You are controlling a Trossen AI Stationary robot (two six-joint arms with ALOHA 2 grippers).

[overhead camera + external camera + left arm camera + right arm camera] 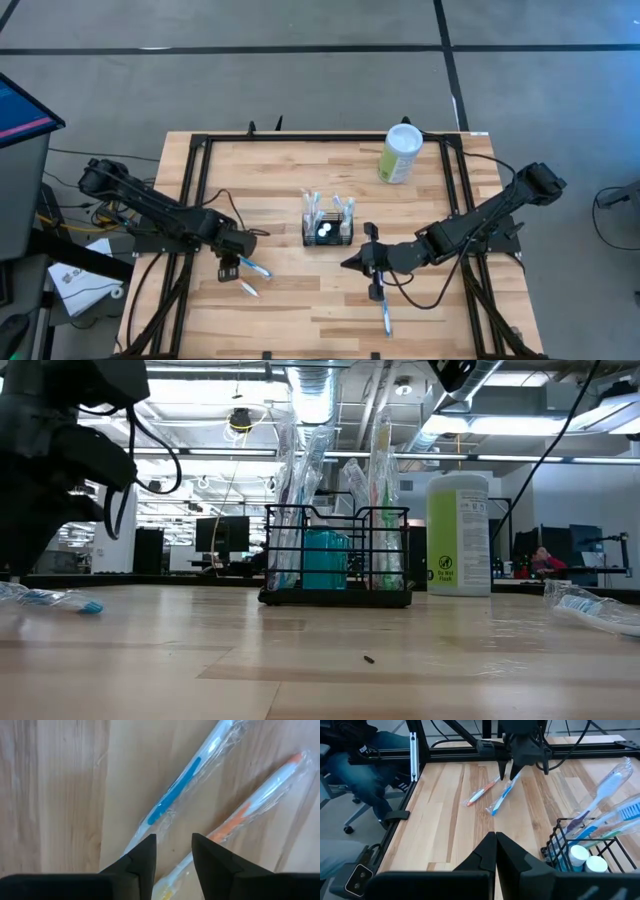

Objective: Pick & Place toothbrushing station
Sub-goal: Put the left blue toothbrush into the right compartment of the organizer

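Left hand (172,851) parted betw. blue toothbrush (176,795) & orange toothbrush (252,807); wrist-view only.

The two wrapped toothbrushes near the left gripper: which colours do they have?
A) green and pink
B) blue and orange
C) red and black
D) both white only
B: in the left wrist view, the blue-handled toothbrush and the orange-handled toothbrush lie side by side on the table, each in clear wrap, just ahead of the open left gripper.
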